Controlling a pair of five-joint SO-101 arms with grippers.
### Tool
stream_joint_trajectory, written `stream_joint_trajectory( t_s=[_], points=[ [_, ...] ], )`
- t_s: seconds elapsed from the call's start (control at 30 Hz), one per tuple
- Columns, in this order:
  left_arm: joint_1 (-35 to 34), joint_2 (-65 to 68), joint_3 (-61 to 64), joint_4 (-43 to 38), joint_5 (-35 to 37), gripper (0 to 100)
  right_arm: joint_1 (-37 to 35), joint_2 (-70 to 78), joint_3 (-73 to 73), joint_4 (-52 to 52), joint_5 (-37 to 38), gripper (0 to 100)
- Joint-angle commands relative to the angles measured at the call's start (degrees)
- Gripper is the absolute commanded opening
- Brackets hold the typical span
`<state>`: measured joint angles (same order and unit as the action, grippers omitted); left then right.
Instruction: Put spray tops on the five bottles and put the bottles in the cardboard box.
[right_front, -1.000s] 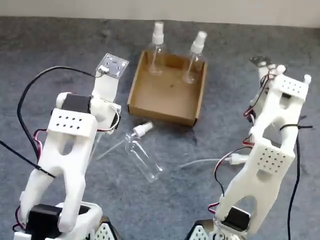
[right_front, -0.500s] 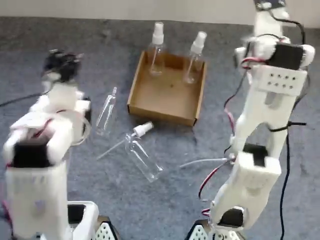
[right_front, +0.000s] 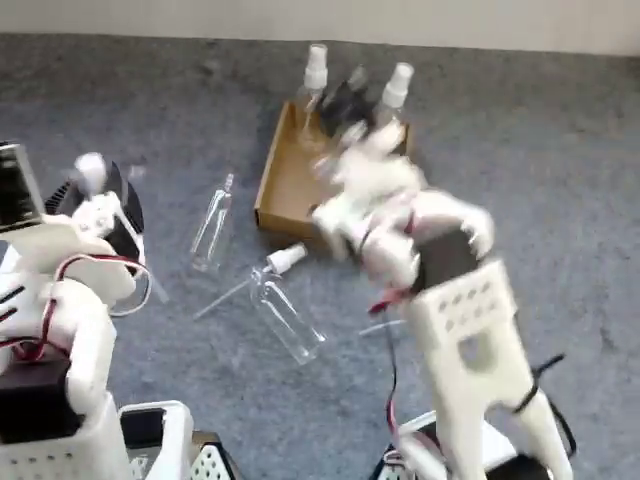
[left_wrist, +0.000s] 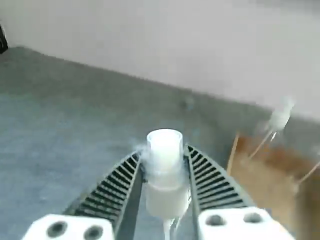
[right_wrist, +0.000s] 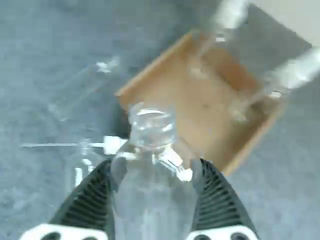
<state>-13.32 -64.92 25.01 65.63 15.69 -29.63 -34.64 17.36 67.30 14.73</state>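
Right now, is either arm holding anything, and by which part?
The left gripper grips a spray top around its collar; the right gripper grips an uncapped bottle at its shoulder.

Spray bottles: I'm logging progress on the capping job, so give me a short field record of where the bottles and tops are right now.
cardboard box: first capped bottle and second capped bottle, upright at its far side
left jaws: shut on a spray top
right jaws: shut on an open bottle, no top on it, near the box
carpet, left of box: slim bottle, lying, uncapped
carpet, in front of box: lying bottle, loose top by its neck
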Motion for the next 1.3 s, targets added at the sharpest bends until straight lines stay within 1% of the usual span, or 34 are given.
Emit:
stream_joint_trajectory(
  t_s=[0.0,0.1,0.17,0.23,0.33,0.6,0.67,0.83,1.03,1.17,1.2,1.27],
  points=[
    [-0.4,-0.4,-0.2,-6.2,7.8,0,-8.2,-10.5,22.2,-18.6,-0.4,0.3],
    [-0.4,-0.4,-0.2,-8.7,13.3,0,-13.1,-14.0,34.9,-29.4,-0.4,0.3],
    [-0.4,-0.4,-0.2,-10.5,16.4,0,-15.0,-14.6,40.0,-35.4,-0.4,0.3],
    [-0.4,-0.4,-0.2,-11.5,18.8,0,-15.8,-14.6,42.7,-38.7,-0.5,0.3],
    [-0.3,-0.4,-0.1,-11.7,20.7,0,-16.1,-14.9,44.4,-40.9,-0.4,0.3],
    [7.8,-0.4,5.8,-11.8,20.6,0,-16.1,-15.1,44.8,-41.5,-0.3,0.3],
    [8.3,-0.4,8.0,-12.7,20.7,0,-16.2,-15.1,44.8,-41.6,-0.2,0.3],
    [8.4,-0.4,13.9,-18.5,20.7,0,-16.2,-15.2,44.8,-41.6,-0.6,0.3],
    [11.2,-0.4,17.6,-18.7,20.7,0,-16.2,-15.2,44.8,-41.7,-0.6,0.3],
    [14.1,-0.4,22.7,-18.7,20.2,0,-16.2,-15.2,44.8,-41.7,-0.7,0.3],
    [14.6,-0.4,24.0,-18.7,19.1,0,-16.2,-15.2,44.8,-41.7,-0.9,0.3],
    [16.0,-0.4,25.8,-18.7,16.6,0,-15.9,-15.2,44.7,-41.7,-4.0,0.3]
  ],
)
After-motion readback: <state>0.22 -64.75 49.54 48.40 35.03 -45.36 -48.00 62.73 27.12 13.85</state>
